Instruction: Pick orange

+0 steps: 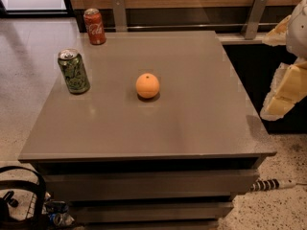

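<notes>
The orange point(147, 86) is a small round fruit with a tiny dark stem dimple. It sits near the middle of the grey table point(192, 123). My gripper point(277, 73) is at the right edge of the view, beyond the table's right side and well to the right of the orange. Its two pale yellow fingers point(285, 92) stand wide apart with nothing between them.
A green can point(74, 71) stands at the table's left side. A red soda can point(94, 26) stands at the back left corner. A wooden wall with metal brackets point(254, 16) runs behind. A black basket point(21, 200) and a striped cable point(268, 184) lie on the floor.
</notes>
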You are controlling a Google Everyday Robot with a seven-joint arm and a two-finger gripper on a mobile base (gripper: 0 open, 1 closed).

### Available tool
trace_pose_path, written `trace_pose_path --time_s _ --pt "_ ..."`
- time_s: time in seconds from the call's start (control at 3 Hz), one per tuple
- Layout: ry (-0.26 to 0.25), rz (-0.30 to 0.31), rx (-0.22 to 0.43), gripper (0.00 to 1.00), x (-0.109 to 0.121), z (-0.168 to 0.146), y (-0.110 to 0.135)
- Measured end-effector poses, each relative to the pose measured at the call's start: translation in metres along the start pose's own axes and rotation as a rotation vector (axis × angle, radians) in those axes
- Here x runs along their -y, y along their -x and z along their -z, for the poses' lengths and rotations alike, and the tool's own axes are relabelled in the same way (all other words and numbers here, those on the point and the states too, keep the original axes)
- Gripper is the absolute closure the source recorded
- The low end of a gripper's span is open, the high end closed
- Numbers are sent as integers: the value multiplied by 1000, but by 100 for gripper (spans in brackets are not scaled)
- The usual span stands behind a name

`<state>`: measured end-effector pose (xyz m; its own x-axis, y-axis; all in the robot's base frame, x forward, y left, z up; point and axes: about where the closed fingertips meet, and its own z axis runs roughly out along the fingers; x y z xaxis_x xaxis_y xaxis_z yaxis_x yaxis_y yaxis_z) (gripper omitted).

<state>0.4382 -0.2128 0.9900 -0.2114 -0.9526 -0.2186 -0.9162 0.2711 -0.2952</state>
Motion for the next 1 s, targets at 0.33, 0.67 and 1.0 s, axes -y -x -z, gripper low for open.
trace_pose_path --time_s 0.33,0.67,1.0 --pt "0 0 0 12 0 0 0" --pt "-6 -1 9 0 1 1 1" --pt "-6 -1 11 0 1 1 2"
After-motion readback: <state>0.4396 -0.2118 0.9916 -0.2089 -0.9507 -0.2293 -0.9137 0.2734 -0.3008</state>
